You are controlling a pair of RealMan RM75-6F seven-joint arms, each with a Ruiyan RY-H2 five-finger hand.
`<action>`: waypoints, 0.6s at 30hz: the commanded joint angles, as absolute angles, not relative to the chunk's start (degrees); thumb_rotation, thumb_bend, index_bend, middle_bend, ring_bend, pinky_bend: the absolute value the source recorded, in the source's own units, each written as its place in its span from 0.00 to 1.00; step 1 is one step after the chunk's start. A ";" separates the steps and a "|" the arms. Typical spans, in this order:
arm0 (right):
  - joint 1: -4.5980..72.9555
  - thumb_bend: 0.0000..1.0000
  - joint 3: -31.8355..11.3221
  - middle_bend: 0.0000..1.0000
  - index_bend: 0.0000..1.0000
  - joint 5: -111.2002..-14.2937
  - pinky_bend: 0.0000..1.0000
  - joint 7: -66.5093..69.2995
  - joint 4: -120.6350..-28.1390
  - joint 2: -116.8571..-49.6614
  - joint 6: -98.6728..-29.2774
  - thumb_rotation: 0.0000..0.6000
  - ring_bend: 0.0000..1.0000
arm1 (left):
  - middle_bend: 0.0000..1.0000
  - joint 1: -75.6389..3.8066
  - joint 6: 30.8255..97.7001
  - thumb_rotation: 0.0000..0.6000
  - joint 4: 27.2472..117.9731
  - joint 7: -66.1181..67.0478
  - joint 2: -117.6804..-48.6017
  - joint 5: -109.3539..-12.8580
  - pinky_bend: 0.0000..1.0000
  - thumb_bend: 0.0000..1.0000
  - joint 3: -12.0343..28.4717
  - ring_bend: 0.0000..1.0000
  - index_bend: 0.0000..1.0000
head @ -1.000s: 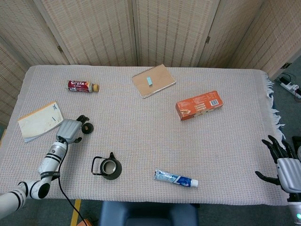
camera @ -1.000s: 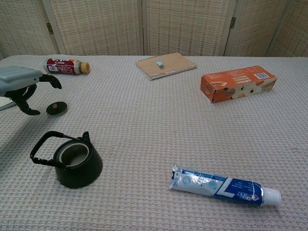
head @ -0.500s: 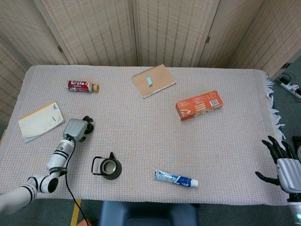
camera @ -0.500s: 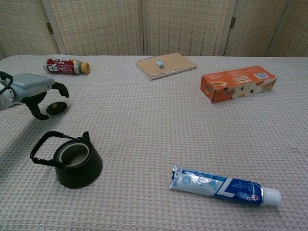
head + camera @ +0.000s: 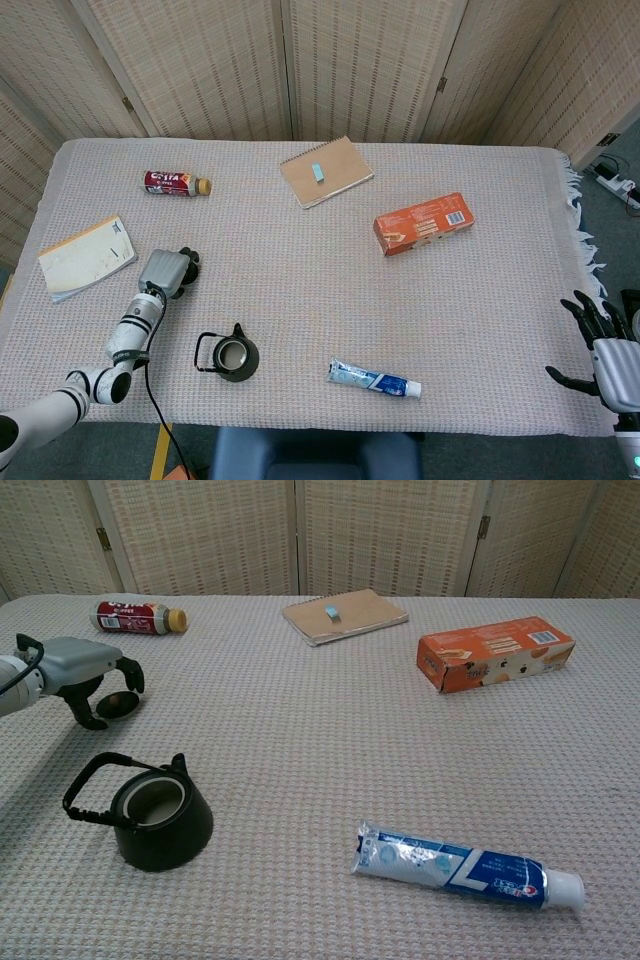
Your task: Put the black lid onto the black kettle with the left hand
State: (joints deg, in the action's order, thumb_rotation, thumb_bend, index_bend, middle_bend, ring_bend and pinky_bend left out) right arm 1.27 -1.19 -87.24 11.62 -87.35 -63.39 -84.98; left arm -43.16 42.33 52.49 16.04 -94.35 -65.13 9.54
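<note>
Since the frames a second earlier, the left hand (image 5: 85, 670) has shifted right and down over the small round black lid (image 5: 118, 704); its grey back now covers most of the lid in the head view. Dark fingers (image 5: 133, 673) curl down around the lid's far and left edges. Whether they actually pinch it cannot be told; the lid looks to lie flat on the cloth.

Nearest the robot, on the right, lies a blue-and-white toothpaste tube (image 5: 462, 869), white cap pointing right. Left of it, well apart, stands the squat black kettle (image 5: 155, 815), mouth open, showing a pale inner wall; its wire handle (image 5: 88, 780) is folded down to the left and its spout points far. The lid rests beyond the kettle and slightly left, near but not touching.

The right hand (image 5: 600, 350) hangs off the near right edge of the table (image 5: 500, 300), dark fingers spread apart, holding nothing. The table carries a pale woven cloth.

Further left in the head view sits a white booklet with a yellow edge (image 5: 86, 257), beside the left forearm. Mid-table on the right is an orange rectangular carton (image 5: 495, 653), lying flat and angled. Beyond, a red plastic bottle with a tan cap (image 5: 138, 617) lies on its side at far left. At far centre is a brown spiral notebook (image 5: 345, 614) with a small light-blue eraser (image 5: 331, 611) on top.
</note>
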 commanded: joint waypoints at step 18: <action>1.39 0.00 -1.20 0.08 0.11 -87.24 0.00 11.65 -87.41 -63.34 -84.54 1.00 0.20 | 0.42 -42.90 44.68 1.00 49.86 9.87 -94.71 -68.46 0.69 0.39 9.09 0.75 0.45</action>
